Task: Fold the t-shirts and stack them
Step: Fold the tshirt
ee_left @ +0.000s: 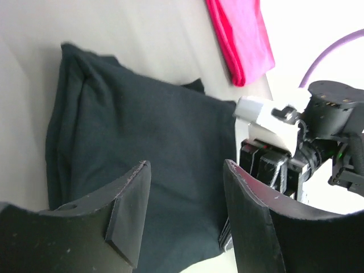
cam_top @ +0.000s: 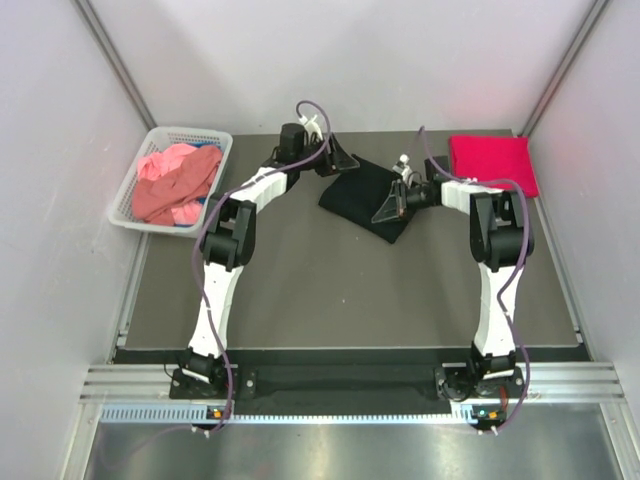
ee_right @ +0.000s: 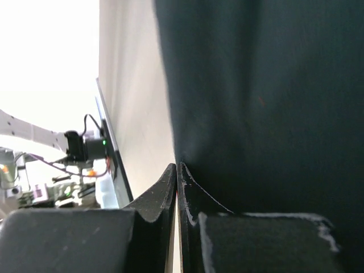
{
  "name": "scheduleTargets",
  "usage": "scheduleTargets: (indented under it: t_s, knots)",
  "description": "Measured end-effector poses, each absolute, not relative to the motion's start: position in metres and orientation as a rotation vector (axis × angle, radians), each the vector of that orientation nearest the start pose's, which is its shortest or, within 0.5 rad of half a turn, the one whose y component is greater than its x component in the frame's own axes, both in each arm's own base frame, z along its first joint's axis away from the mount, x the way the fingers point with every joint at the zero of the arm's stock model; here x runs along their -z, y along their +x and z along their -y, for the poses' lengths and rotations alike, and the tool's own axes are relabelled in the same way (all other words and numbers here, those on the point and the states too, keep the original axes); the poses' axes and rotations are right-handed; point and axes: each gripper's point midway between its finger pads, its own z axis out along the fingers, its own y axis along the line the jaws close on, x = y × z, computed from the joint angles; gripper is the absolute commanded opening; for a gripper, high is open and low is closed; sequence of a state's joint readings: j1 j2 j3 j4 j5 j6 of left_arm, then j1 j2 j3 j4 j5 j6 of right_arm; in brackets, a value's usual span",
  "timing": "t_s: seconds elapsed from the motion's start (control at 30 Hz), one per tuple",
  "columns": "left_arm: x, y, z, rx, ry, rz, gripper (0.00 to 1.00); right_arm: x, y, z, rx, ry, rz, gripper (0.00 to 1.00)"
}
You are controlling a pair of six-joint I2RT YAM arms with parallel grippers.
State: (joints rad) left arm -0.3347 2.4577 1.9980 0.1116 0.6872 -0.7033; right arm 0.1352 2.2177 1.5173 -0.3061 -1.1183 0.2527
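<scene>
- Black t-shirt, folded into a compact, roughly square bundle, lies toward the far middle of the dark table, turned corner-on to the arms.
- In the left wrist view its layered folded edges show along one side of the cloth, and the surface is fairly flat with soft creases.
- Left gripper sits at the shirt's far left corner; its jaws stand wide apart with nothing between them, and the wrist view looks down past them onto the black cloth.
- Right gripper is over the shirt's right side, its jaws pressed fully together.
- In the right wrist view the closed tips meet right at the edge of the black fabric; whether any cloth is pinched between them I cannot tell.
- Crimson t-shirt, folded into a neat rectangle, lies at the far right corner of the table, well apart from the black one; it also shows in the left wrist view.
- White lattice basket stands at the far left edge of the table, slightly angled.
- Salmon pink t-shirts are heaped unfolded in the basket, with a sliver of blue cloth peeking out at their right side.
</scene>
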Motion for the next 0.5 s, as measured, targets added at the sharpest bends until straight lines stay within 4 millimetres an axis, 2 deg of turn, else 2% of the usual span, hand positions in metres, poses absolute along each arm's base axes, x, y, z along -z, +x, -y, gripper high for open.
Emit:
scheduleTargets:
  t_s: [0.07,0.2,0.3,0.4,0.5]
  knots:
    - [-0.126,0.559,0.336,1.325,0.136,-2.08,0.57,-0.06,0.409,-0.22,-1.602,-0.276,-2.413,0.0]
    - [-0.102,0.557,0.333,1.305,0.144,-2.124,0.58,-0.048,0.397,-0.218,-1.624,-0.276,-2.445,0.0]
    - [-0.082,0.557,0.326,1.303,0.135,-2.166,0.57,-0.047,0.393,-0.217,-1.639,-0.276,-2.457,0.0]
    - [-0.07,0.56,0.313,1.282,0.114,-2.208,0.59,-0.05,0.394,-0.218,-1.64,-0.271,-2.462,0.0]
    - [-0.075,0.566,0.299,1.245,0.118,-2.208,0.59,-0.056,0.396,-0.218,-1.629,-0.273,-2.458,0.0]
